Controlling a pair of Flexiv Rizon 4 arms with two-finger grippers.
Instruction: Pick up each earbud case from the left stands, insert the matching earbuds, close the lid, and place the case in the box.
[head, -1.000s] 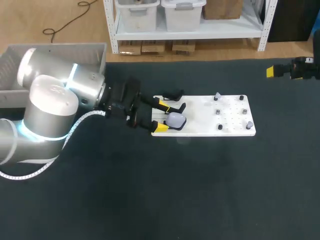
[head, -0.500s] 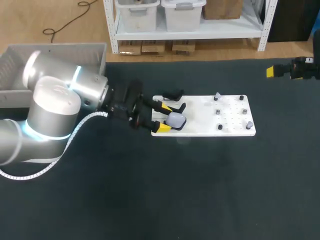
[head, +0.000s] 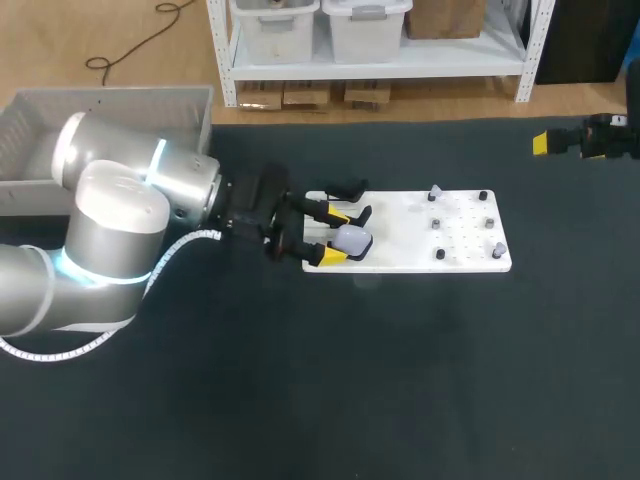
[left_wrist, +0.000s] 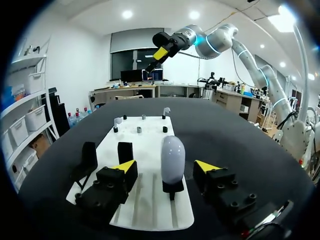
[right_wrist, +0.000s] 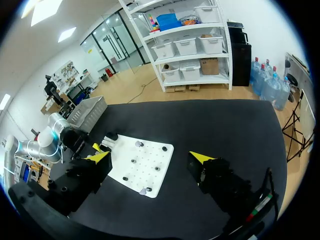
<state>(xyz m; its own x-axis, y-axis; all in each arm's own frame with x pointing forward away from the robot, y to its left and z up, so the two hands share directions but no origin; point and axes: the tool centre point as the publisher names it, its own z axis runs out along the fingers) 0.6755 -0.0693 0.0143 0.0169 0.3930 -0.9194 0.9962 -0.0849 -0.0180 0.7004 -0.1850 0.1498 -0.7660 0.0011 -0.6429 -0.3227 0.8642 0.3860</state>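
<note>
1. The left claw (left_wrist: 167, 167) has edged forward, and its spread fingers now flank the earbud case (left_wrist: 171, 156) without touching it.
2. The case stands upright on the white board (left_wrist: 145, 145), so pinching it is likely next.
3. The right claw (right_wrist: 150, 156) hangs spread, well apart.

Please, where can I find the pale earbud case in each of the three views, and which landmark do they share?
Head view: the earbud case is at the white board's left end, between the left tool's open fingers.
Left wrist view: the case stands upright on a black stand, between the tool's fingers, touching neither.
Right wrist view: too small to tell.
Shared landmark: the white board.
</note>
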